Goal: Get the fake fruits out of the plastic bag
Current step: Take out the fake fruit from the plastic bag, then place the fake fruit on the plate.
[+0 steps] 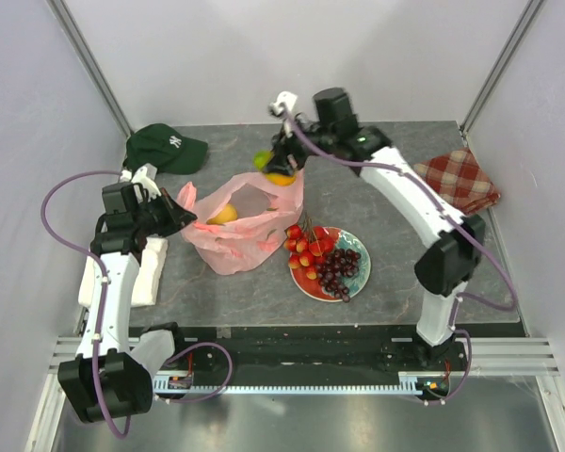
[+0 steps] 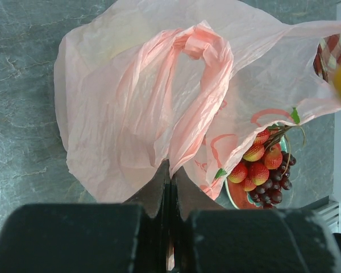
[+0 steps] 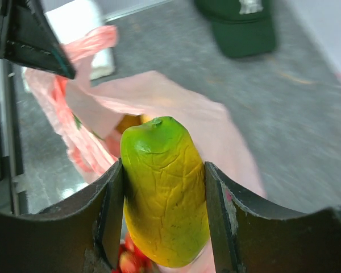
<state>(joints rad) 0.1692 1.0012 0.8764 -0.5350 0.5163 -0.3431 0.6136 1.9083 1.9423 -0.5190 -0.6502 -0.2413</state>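
The pink plastic bag (image 1: 240,226) lies crumpled mid-table. My left gripper (image 2: 171,170) is shut on one of its handle loops (image 2: 202,51), holding it up at the bag's left side (image 1: 184,215). My right gripper (image 1: 281,169) hovers over the bag's far edge, shut on a green-and-yellow fake fruit (image 3: 165,193) that fills the gap between both fingers. A yellow lemon (image 1: 223,215) shows inside the bag's mouth. Red berries (image 1: 306,247) and a dark grape bunch (image 1: 341,273) lie on the red plate (image 1: 306,285) right of the bag.
A dark green cap (image 1: 165,148) sits at the back left. A red-checked folded cloth (image 1: 463,179) lies at the back right. A folded white towel (image 1: 155,268) rests beside the left arm. Walls close in the table on three sides.
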